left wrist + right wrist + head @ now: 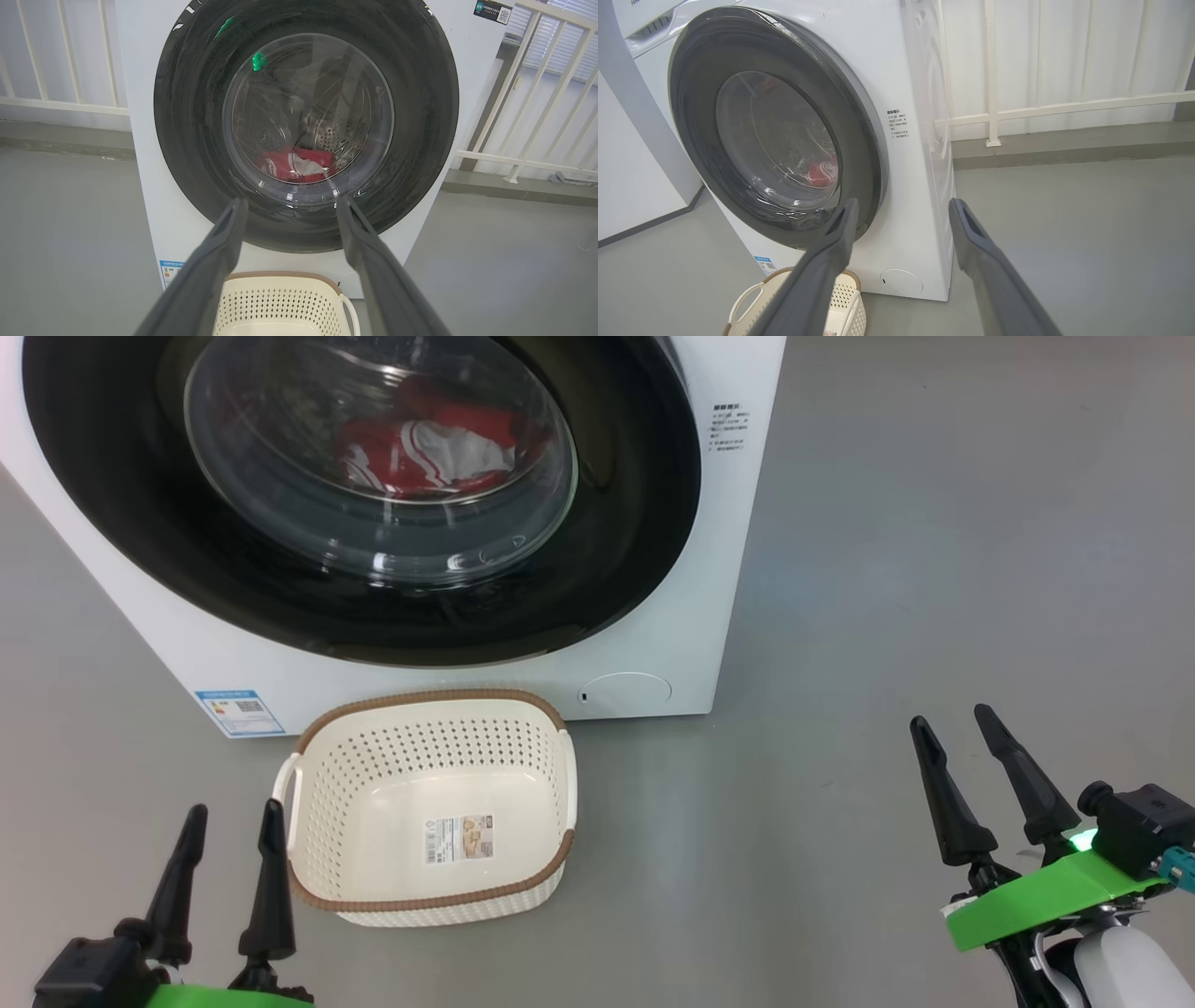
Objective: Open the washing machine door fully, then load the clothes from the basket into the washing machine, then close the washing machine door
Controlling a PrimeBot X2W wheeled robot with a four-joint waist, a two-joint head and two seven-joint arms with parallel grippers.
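Laundry, bright red fabric clothes with white stripes (425, 448), lies inside the white front-loading washing machine (691, 644), behind its shut glossy black round door (373, 551). The cream perforated plastic basket (429, 695) (paper label (458, 838) on its floor) sits before the machine. The left gripper (233, 809) and right gripper (952, 719) flank it, fingers spread, grasping nothing.

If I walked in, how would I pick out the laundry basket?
Look for the big white washing machine with its round black door. On the grey floor just in front sits the basket: cream, perforated, brown-rimmed, with one paper label inside.
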